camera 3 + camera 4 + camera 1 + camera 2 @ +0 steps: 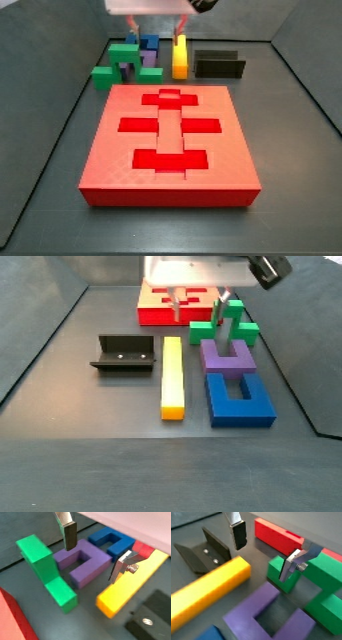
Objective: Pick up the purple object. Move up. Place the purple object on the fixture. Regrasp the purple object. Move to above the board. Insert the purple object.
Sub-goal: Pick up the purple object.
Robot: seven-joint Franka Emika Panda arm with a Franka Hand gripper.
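Purple object (81, 564) beneath open tool (93, 556).

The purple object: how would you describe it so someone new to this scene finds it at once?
Start at the red board; a row of blocks runs from it. The purple object sits between the green block and the blue block, under the open end effector. It is the only purple piece, U-shaped like the blue one but smaller.

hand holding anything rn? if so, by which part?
Nothing held. The hand is open above the purple object, fingers apart with only air between them, no contact visible in either wrist view.
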